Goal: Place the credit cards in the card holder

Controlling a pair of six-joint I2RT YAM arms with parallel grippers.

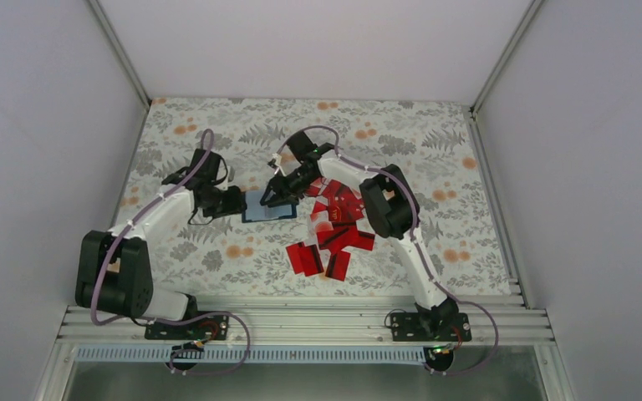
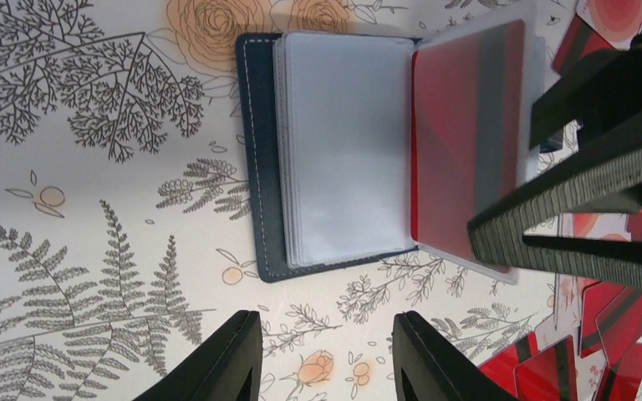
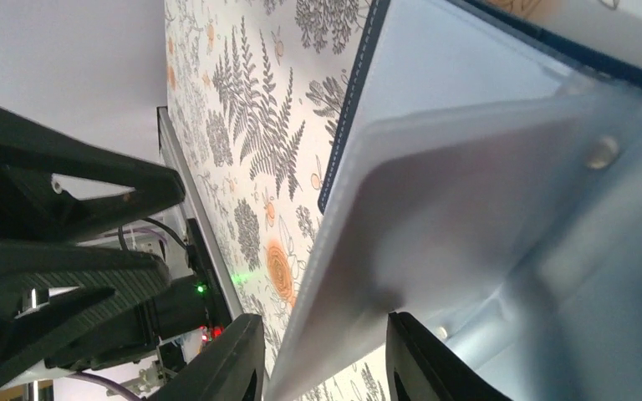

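The card holder (image 1: pixel 267 205) lies open on the floral table, with a navy cover (image 2: pixel 257 159) and clear sleeves (image 2: pixel 347 142). One raised sleeve holds a red credit card (image 2: pixel 456 142). My right gripper (image 1: pixel 281 193) is over the holder's right side. Its jaws (image 3: pixel 322 359) stand apart around that raised sleeve (image 3: pixel 435 209), whose thin sheet runs between the fingers (image 2: pixel 581 188). My left gripper (image 1: pixel 236 203) is just left of the holder. It is open with only tablecloth between its fingers (image 2: pixel 326 355). Several loose red credit cards (image 1: pixel 334 236) lie in a heap to the right.
The heap of cards spreads under my right arm's forearm (image 1: pixel 389 205), and some show at the edge of the left wrist view (image 2: pixel 552 368). White walls close in the table on three sides. A metal rail (image 1: pixel 301 322) runs along the near edge.
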